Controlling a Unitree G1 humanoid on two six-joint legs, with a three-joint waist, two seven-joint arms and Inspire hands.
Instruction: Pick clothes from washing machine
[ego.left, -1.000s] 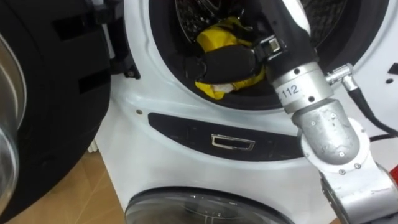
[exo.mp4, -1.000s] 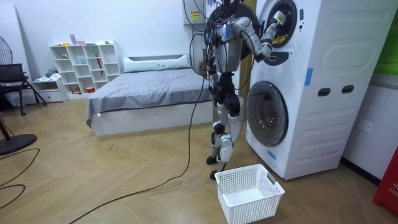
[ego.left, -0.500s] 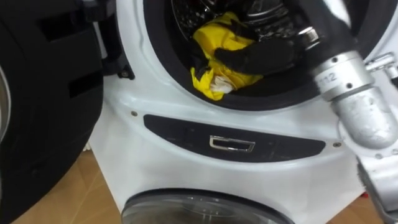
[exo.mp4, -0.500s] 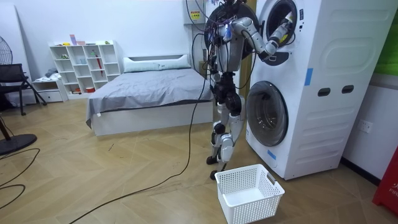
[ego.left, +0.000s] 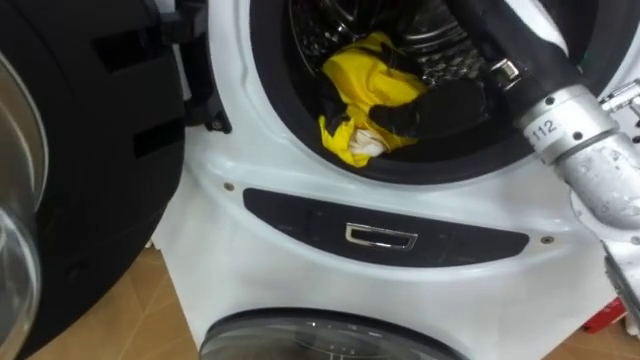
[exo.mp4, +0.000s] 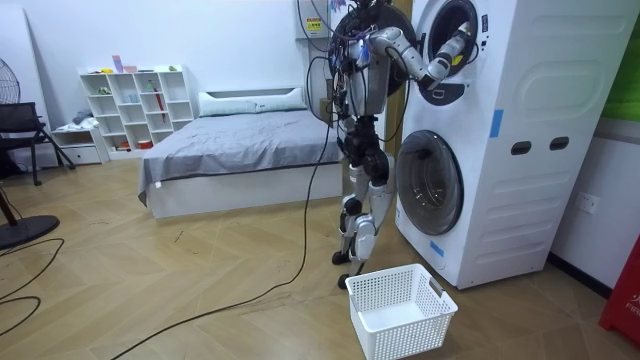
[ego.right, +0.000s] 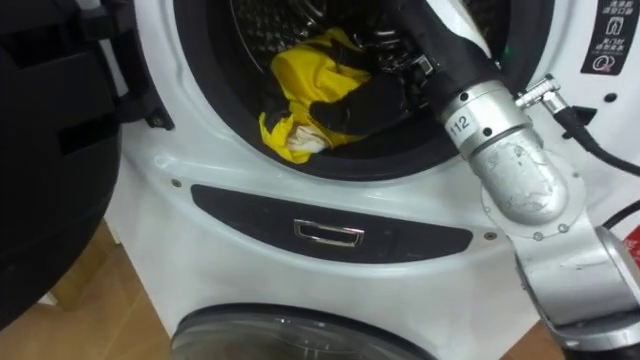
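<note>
Yellow garment (ego.left: 365, 90), long axis seemingly vertical.

Black right hand (ego.right: 365, 105), black forearm (ego.right: 440, 50); silver numbered wrist (ego.right: 492, 128), screws.

Clothes: one bright yellow garment (ego.left: 365, 85) with a small white patch at its lower edge, crumpled in a heap. It lies at the front lip of the drum of the upper washing machine (ego.left: 300, 185), a white front-loader with its door open. The right hand (ego.left: 445, 105) rests against its right side.
</note>
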